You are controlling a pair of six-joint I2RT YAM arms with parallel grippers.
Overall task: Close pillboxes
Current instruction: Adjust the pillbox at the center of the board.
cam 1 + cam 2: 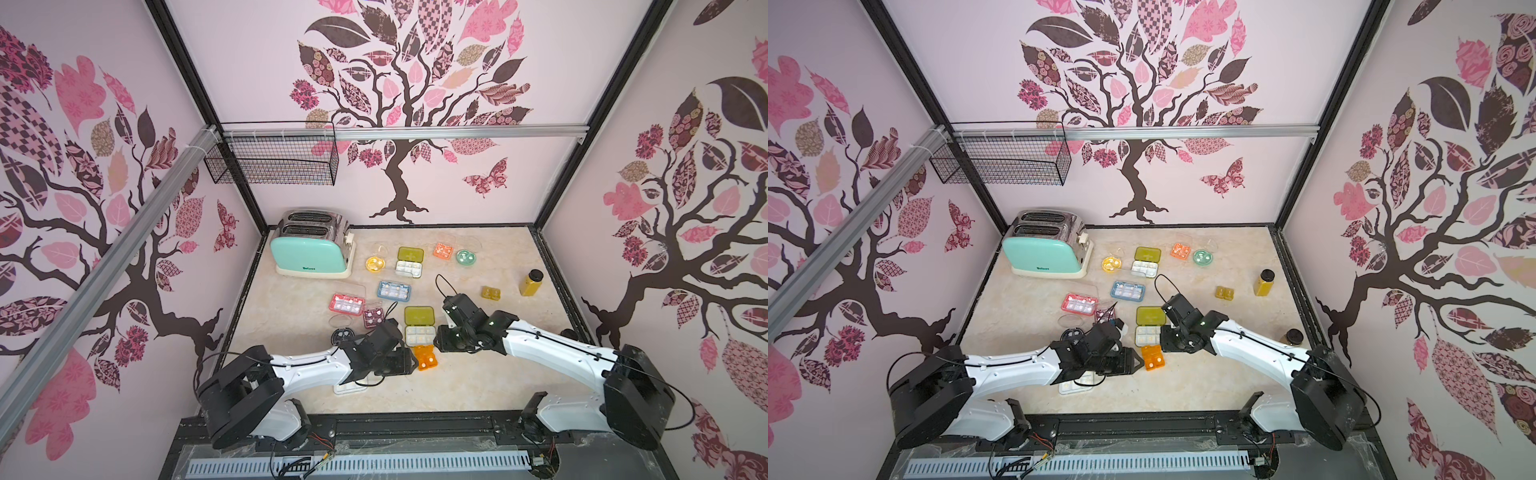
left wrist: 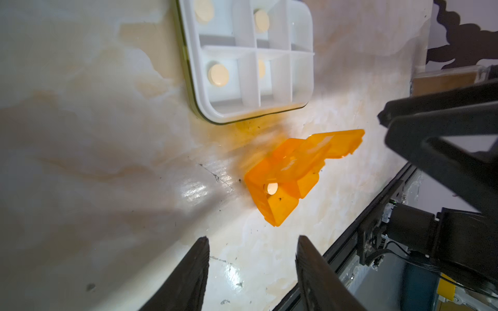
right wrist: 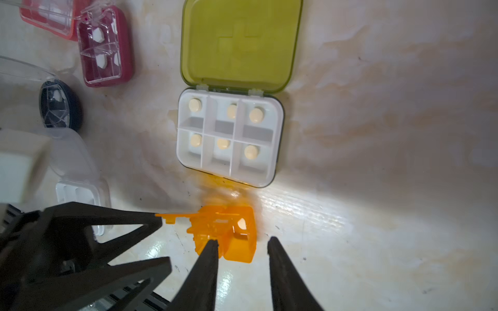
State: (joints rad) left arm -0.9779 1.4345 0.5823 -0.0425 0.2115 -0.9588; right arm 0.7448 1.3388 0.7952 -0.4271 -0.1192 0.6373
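Up front, orange pillbox point(image 3: 239, 250), open in all views, left end effector point(image 2: 252, 250), right end effector point(image 3: 242, 239) both spread.

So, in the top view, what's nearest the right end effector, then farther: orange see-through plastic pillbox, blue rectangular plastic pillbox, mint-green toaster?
1. Orange see-through plastic pillbox, beside the right end effector.
2. Blue rectangular plastic pillbox, mid-table, farther back.
3. Mint-green toaster, far left corner.

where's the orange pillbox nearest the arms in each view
In a top view: orange pillbox lower centre.
In a top view: orange pillbox lower centre again.
Left wrist: right of centre.
Right wrist: bottom centre.
Shared landmark: white pillbox with green lid beside it.
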